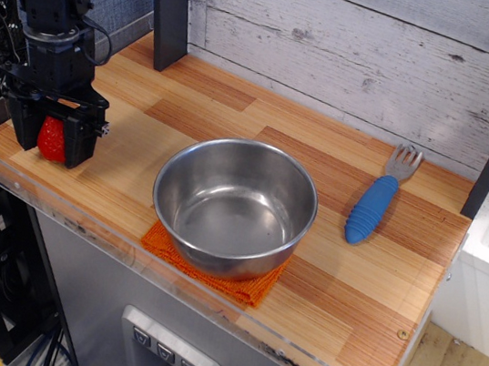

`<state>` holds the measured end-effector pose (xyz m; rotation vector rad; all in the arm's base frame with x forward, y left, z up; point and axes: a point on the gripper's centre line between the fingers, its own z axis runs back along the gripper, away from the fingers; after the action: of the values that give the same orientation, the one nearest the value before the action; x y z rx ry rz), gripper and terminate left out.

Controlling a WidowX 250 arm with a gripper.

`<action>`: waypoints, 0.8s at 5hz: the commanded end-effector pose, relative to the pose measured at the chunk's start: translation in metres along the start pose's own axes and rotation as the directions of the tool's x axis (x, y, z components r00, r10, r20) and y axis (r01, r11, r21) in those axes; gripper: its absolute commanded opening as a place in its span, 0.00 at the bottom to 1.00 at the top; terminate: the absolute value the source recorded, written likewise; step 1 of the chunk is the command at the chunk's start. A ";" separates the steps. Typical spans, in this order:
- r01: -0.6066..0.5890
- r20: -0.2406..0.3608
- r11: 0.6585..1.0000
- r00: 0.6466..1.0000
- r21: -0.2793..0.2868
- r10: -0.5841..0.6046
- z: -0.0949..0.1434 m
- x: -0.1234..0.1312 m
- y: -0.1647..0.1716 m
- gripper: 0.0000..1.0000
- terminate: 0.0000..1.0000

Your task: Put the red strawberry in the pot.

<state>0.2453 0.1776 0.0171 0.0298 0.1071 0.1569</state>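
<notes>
**Strawberry in the grip, pot waiting to the right**

While the pot [234, 204] sits empty near the front edge of the wooden surface [191, 111], the red strawberry [52, 138] is at the far left end, held between the two black fingers [80, 138] of the gripper [50, 137]. The fingers look clamped on its sides, one to each flank, with the berry's red body showing in the gap between them; whether it is lifted clear of the surface or only just resting on it cannot be told from this angle.

The strawberry is judged to be a light, stiff piece of glossy plastic. Its weight should be no trouble, but the tapering cone shape makes it liable to squirt out of a squeeze placed near the narrow tip. The widest part of the body is the sound place to hold, and that is roughly where the fingers appear to sit.

The pot stands on an orange cloth [238, 285], well apart from the gripper. Its rolled rim stands high, so the berry would need to clear it. A blue-handled fork [377, 203] lies beyond the pot, out of the way.
</notes>
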 end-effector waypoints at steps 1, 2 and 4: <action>-0.108 0.308 0.993 0.947 0.050 0.087 0.100 -0.022 -0.017 0.00 0.00; -0.088 0.372 0.996 0.924 -0.015 0.087 0.150 -0.037 -0.059 0.00 0.00; 0.208 0.210 0.978 0.956 0.000 -0.203 0.128 -0.039 -0.150 0.00 0.00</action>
<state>0.2512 0.0140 0.1333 0.0045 -0.0658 -0.0670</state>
